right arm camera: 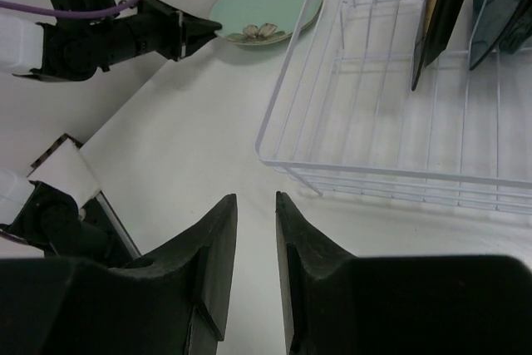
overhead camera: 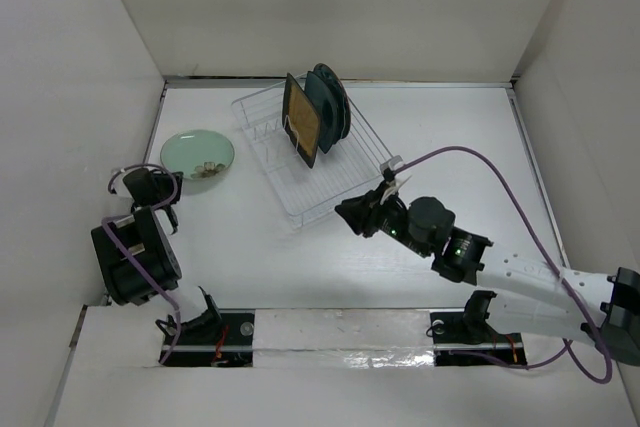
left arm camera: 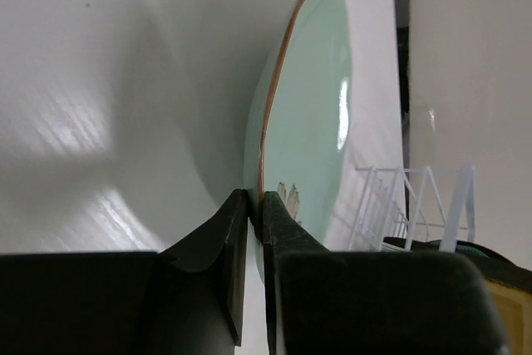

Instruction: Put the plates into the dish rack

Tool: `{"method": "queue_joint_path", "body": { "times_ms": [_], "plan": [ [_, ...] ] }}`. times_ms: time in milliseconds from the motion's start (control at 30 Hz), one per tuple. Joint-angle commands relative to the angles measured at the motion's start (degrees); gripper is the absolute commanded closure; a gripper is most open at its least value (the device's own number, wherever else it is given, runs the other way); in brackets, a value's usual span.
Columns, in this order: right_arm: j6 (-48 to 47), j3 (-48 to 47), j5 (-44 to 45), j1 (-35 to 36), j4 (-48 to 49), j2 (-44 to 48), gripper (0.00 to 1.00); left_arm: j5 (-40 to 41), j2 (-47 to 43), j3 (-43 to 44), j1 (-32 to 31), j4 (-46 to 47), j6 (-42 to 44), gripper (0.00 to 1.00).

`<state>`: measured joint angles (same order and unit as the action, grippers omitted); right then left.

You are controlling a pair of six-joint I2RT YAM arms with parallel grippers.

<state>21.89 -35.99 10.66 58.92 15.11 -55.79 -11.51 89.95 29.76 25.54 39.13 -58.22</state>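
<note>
Left pincer (left arm camera: 256,202) clamped the pale mint plate (left arm camera: 307,122) by its rim, near the tabletop's left edge. The grip looked shallow, so a slow lift, upright into the dish rack's (overhead camera: 300,194) free tines, seemed best. Right pincer (right arm camera: 254,197) was slightly apart and empty.

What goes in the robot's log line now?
left gripper: shut on mint plate rim | right gripper: open, empty | dish rack: mustard plate, teal plates standing

Mint plate (overhead camera: 197,157) tilted, other plates (overhead camera: 303,125) in rack (overhead camera: 292,190)
</note>
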Motion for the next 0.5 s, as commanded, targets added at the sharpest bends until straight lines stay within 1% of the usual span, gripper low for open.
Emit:
{"method": "queue_joint_path", "body": {
  "times_ms": [0,33,100,133,267,300,467],
  "plan": [
    [-1.32,-4.09,-3.18,-0.20,0.62,-1.07,0.66,-1.15,-8.98,0.65,0.21,6.22,0.38,1.00],
    [-1.41,-4.44,-3.62,-0.20,0.53,-1.42,0.61,-1.67,-10.22,0.65,0.21,5.43,0.56,1.00],
    [-1.50,-5.41,-4.59,-0.20,0.09,-2.13,0.55,-1.68,-13.99,0.83,0.21,4.20,1.26,1.00],
    [-1.50,-5.67,-4.85,-0.73,0.09,-2.74,0.50,-1.76,-14.97,0.91,0.21,2.98,1.35,1.00],
    [-0.97,-6.64,-6.51,-1.25,0.79,-3.71,0.44,-2.12,-20.94,0.57,0.21,-0.02,2.67,1.00],
    [-0.80,-7.34,-7.13,-1.26,0.97,-3.89,0.42,-1.68,-24.26,0.39,0.21,-0.63,3.63,1.00],
    [0.96,-10.41,-10.20,-2.92,2.64,-8.00,0.29,-1.59,-34.56,-1.10,0.21,-1.60,2.84,1.00]
  ]
}}
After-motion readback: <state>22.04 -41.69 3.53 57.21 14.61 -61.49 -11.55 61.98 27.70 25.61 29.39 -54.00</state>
